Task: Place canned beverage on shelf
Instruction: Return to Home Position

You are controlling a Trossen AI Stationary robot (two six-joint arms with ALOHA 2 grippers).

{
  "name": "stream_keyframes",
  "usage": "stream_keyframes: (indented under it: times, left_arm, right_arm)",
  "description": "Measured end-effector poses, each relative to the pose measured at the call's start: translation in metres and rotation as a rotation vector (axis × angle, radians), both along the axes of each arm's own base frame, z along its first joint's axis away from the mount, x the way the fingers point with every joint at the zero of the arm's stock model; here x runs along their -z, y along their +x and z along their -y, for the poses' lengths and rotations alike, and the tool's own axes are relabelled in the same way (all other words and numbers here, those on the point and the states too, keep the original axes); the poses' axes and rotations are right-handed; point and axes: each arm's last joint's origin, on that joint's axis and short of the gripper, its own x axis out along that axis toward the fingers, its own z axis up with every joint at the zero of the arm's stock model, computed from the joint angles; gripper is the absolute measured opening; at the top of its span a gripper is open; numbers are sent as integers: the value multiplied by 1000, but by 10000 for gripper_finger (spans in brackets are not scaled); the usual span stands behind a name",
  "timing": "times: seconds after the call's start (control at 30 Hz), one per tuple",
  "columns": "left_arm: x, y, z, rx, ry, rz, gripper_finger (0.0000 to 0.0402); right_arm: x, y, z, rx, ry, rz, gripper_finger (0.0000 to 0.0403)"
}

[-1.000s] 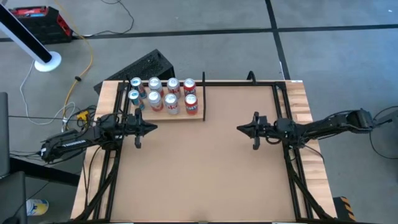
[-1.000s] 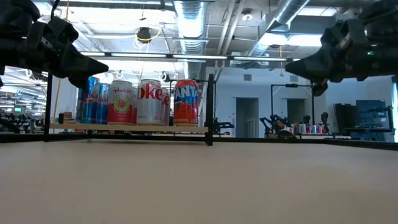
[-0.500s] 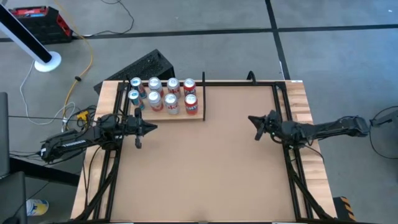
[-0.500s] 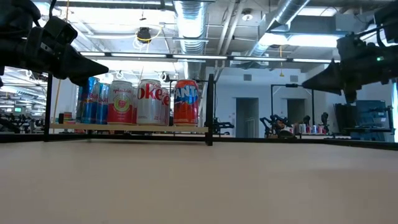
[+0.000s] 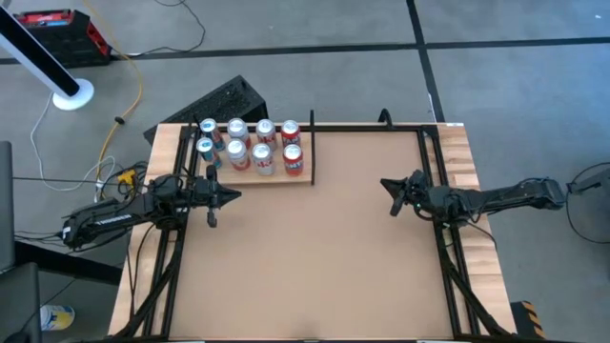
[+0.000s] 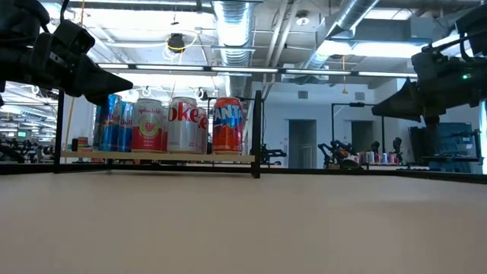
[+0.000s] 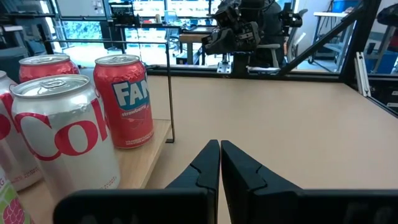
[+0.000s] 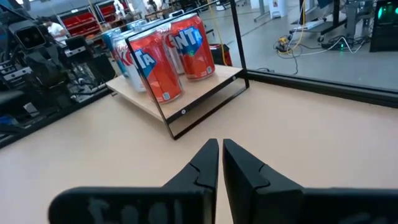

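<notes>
Brown tabletop (image 5: 305, 272) fills the high view, bounded by black rails. Toward its upper left stands the shelf (image 5: 278, 178), carrying eight cans (image 5: 263, 157) upright in two rows of four. The left gripper (image 5: 233, 197) hangs just in front of the shelf, near the table's left edge. The right gripper (image 5: 385, 184) is well apart from it, by the right edge, and the two point toward each other.

From table height, the shelf's front row reads, left to right: blue can (image 6: 110, 125), white-pink can (image 6: 148, 125), silver Coke can (image 6: 183, 125), red Fanta can (image 6: 227, 125). Both grippers hang clear above the surface, one at each side.

The left wrist view shows its two fingers pressed together with nothing between them, Coke and Fanta cans close alongside on the board.

The right wrist view shows its fingers likewise closed and empty, the shelf farther off with the Fanta cans nearest.
</notes>
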Motion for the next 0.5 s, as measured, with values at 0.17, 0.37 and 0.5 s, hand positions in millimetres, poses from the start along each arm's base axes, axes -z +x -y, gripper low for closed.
stream_keyframes:
  times: [0.17,0.37,0.5]
  left_arm:
    - [0,0,0,0,0,0,0]
    - [0,0,0,0,0,0,0]
    - [0,0,0,0,0,0,0]
  right_arm:
    - [0,0,0,0,0,-2,49]
    - [0,0,0,0,-1,-4,49]
    - [0,0,0,0,-1,-5,49]
